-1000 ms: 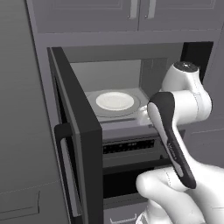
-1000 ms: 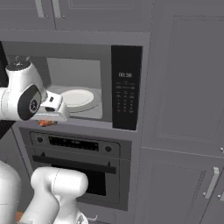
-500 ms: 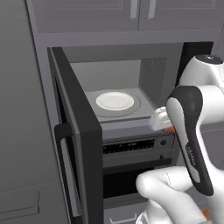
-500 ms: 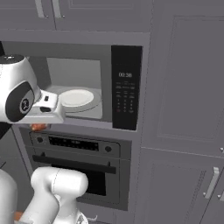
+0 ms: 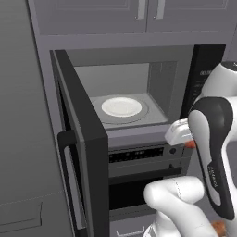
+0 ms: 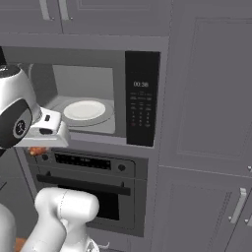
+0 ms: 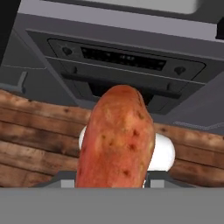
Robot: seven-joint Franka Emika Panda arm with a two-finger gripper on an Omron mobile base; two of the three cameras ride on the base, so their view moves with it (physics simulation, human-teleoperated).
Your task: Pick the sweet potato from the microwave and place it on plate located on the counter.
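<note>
My gripper (image 7: 114, 175) is shut on the sweet potato (image 7: 116, 140), an orange-red root that stands large in the middle of the hand view. From the base, a sliver of the sweet potato (image 5: 190, 144) (image 6: 37, 150) peeks out under the white hand, with the gripper (image 5: 187, 142) (image 6: 39, 148) outside the microwave (image 5: 139, 92) (image 6: 142, 98), below its sill. The microwave door (image 5: 81, 139) hangs wide open to the left. The pale grey plate and the counter are out of view.
A flat plain white plate (image 5: 121, 106) (image 6: 84, 110) lies on the turntable inside the cavity. The dark oven unit (image 5: 143, 157) (image 6: 88, 167) (image 7: 122, 61) sits right below the microwave. Tall grey cabinets (image 6: 211, 123) stand to the right, and a wooden floor (image 7: 30, 135) lies beneath.
The arm has drawn the hand and the sweet potato away from the microwave mouth, lower and further right in the left base view. The door and the white plate have not moved.
</note>
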